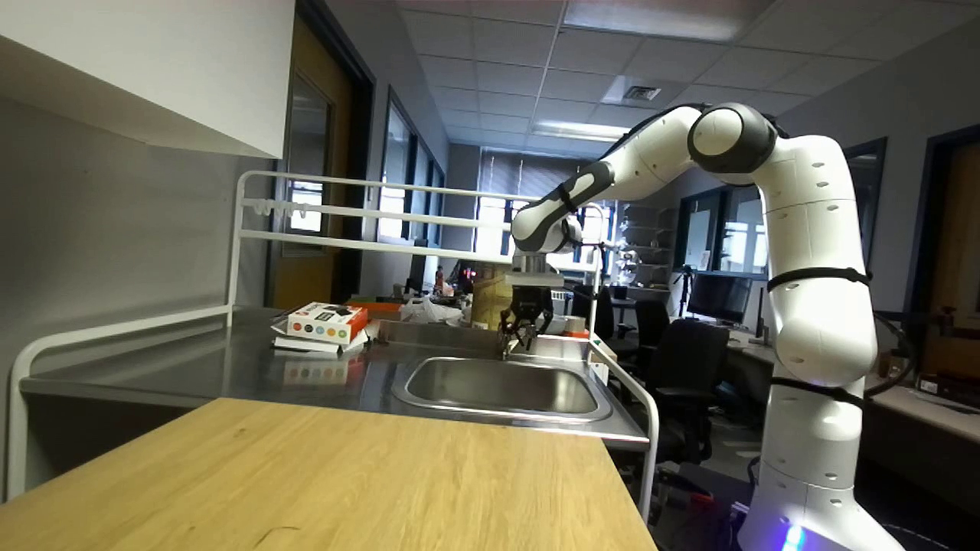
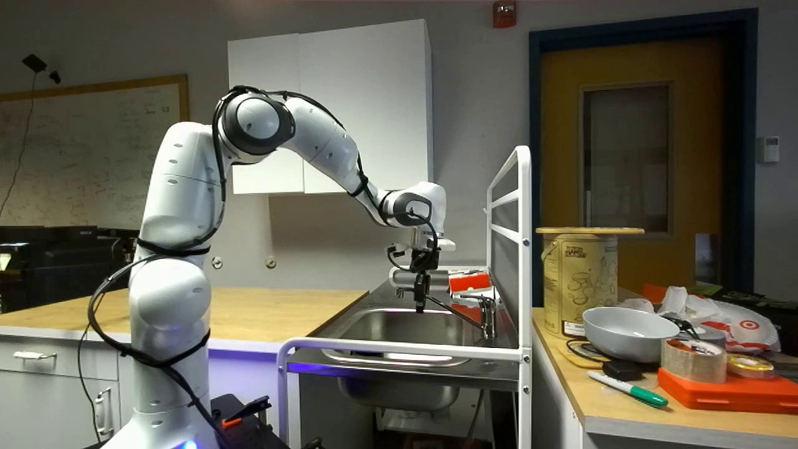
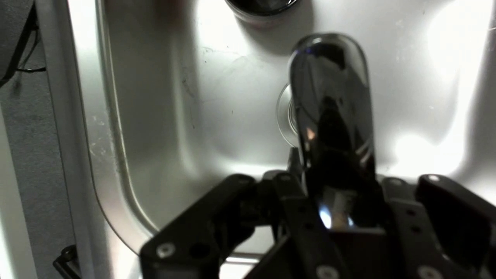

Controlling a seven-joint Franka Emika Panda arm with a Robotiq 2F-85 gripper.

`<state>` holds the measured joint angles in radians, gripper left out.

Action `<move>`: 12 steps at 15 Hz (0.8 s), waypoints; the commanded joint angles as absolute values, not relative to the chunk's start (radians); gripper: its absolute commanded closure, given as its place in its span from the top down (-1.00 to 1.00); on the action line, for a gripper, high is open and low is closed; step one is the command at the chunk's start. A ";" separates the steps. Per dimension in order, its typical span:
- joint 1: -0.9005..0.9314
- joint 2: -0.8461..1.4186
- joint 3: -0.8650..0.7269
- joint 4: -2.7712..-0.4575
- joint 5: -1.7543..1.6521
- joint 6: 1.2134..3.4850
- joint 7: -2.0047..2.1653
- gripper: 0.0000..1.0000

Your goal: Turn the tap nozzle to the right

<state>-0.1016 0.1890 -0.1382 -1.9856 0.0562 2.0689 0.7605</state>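
The chrome tap nozzle reaches up the middle of the wrist view, over the sink. In an exterior view the thin nozzle runs from the upright tap body out to my gripper. My gripper points down, its fingers close in on both sides of the nozzle, and looks shut on it. The left fingertip shows against the nozzle's side; the right fingertip is hidden behind it. In an exterior view my gripper is at the sink's back edge, beside the tap.
The steel sink lies below, with a drain and a dark round object in it. A white rail rack stands behind the tap. Boxes lie on the steel counter. A wooden counter is in front.
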 commanded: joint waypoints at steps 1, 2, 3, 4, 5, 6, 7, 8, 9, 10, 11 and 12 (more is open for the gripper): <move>-0.100 0.162 -0.143 -2.012 0.071 2.069 0.752 -0.42; -0.096 0.151 -0.142 -2.021 0.063 2.073 0.756 -0.22; -0.092 0.141 -0.141 -2.030 0.056 2.075 0.758 -0.14; -0.091 0.133 -0.139 -2.035 0.057 2.071 0.754 -0.01; -0.087 0.121 -0.137 -2.044 0.056 2.068 0.754 0.17; -0.084 0.107 -0.135 -2.054 0.056 2.066 0.753 0.31; -0.082 0.093 -0.133 -2.065 0.057 2.063 0.752 0.44; -0.079 0.075 -0.131 -2.079 0.056 2.062 0.755 0.62; -0.076 0.057 -0.129 -2.092 0.054 2.061 0.756 0.74; -0.073 0.036 -0.127 -2.108 0.047 2.065 0.760 0.92; -0.072 0.016 -0.124 -2.122 0.047 2.068 0.757 0.99; -0.071 -0.004 -0.120 -2.133 0.045 2.065 0.756 1.00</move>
